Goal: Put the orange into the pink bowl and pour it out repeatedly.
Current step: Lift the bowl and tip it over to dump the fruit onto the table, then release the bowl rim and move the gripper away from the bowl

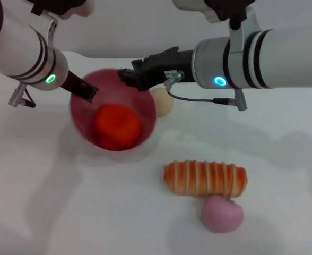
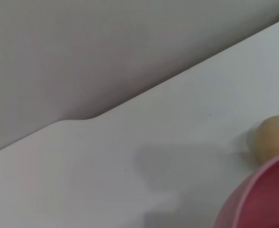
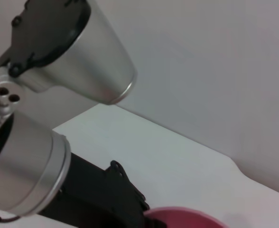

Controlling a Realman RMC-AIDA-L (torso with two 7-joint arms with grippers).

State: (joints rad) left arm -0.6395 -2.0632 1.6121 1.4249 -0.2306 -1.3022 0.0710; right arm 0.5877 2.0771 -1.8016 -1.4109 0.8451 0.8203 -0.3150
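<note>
step: orange (image 1: 117, 125) sitting in bowl (image 1: 145, 101), pour pending | left gripper (image 1: 88, 93) gripping rim | right gripper (image 1: 128, 76) at rim, closure unclear | next: setting bowl upright

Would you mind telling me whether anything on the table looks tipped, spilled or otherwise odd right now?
Only the pink bowl stands out: it is tilted, its opening turned toward the head camera, with the left gripper and right gripper at its far rim. The orange is inside, not spilled. The striped bread, pink fruit and beige ball lie undisturbed.
</note>
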